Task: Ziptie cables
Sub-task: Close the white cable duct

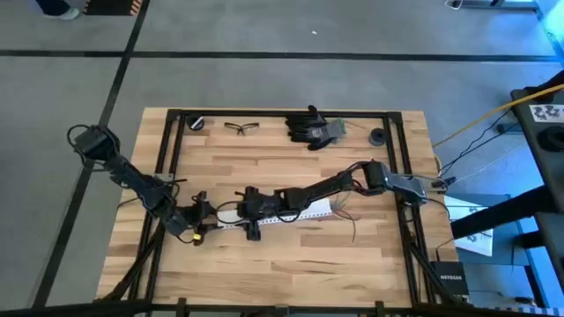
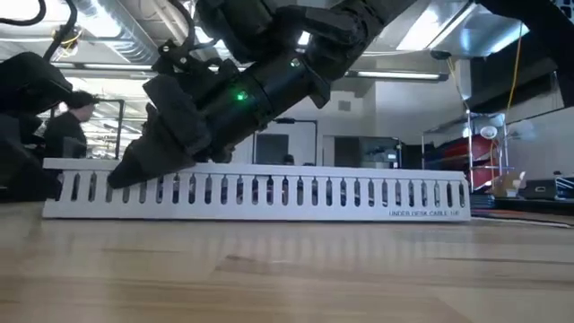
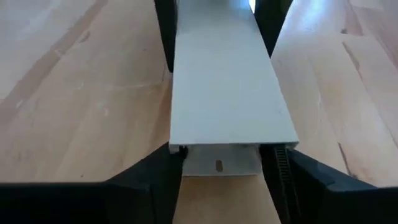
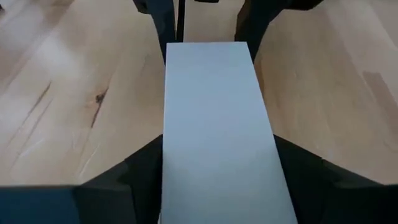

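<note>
Near the tabletop's middle, both tools, left tool and right tool, clamp the white channel's lid, apparently steadying it; cables splay beyond.

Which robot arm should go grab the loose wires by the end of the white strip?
Probably the right. Both grippers sit on the white strip, but the right gripper is nearer the cables at its far end. The left gripper is at the opposite end.

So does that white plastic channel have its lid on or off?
On. The white channel has a flat lid over it, with the left gripper and right gripper astride it.
</note>
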`<state>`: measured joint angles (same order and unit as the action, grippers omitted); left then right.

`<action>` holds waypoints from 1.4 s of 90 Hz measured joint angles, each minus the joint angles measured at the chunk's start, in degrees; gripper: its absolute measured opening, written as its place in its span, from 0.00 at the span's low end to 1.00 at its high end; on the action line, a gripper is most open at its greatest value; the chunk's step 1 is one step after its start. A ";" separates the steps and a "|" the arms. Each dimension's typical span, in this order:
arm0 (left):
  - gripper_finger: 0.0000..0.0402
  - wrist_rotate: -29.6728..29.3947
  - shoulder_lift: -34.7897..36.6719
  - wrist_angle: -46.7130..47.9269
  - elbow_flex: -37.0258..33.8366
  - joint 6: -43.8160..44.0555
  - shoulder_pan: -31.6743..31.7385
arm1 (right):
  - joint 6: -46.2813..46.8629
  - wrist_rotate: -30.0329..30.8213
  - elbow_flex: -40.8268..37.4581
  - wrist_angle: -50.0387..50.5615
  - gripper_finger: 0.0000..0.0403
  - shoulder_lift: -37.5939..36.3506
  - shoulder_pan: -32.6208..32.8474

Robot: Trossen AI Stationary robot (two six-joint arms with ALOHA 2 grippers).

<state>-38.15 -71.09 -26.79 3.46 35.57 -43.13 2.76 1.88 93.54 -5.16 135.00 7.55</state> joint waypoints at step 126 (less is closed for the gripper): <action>0.51 11.18 10.02 23.89 5.01 8.08 -0.26 | -0.76 0.78 -0.09 20.02 0.74 -12.73 -0.09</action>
<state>-26.97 -61.07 -2.90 8.46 43.65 -43.40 2.01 2.66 93.45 14.86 122.26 7.46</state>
